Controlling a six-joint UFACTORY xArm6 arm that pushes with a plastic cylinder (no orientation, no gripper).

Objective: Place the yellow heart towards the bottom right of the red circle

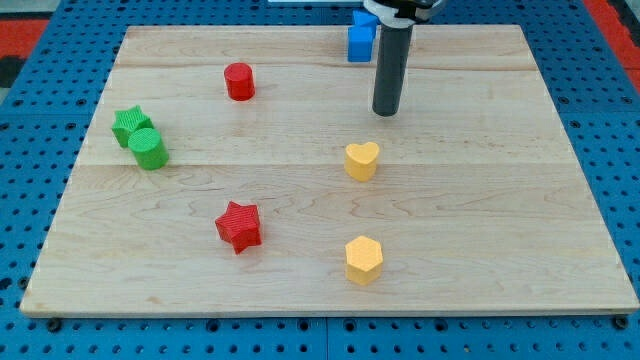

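Blue perforated matting borders a pale wooden board, the surface, which fills most of the view. Dark cylindrical rod, descending from the view's top; my tip rests on bare wood right of centre, touching no block. No fingers are fitted, so there is no open or closed state to tell. Blue block, shape unclear, at the top edge just left of the rod. Yellow hexagonal block, near the bottom, right of centre. Red star block, lower left of centre. Yellow heart block, mid-board, just below my tip and well apart from the red circle, to its lower right. Green cylinder, touching a green star block, at the left edge. Red circle block, upper left.
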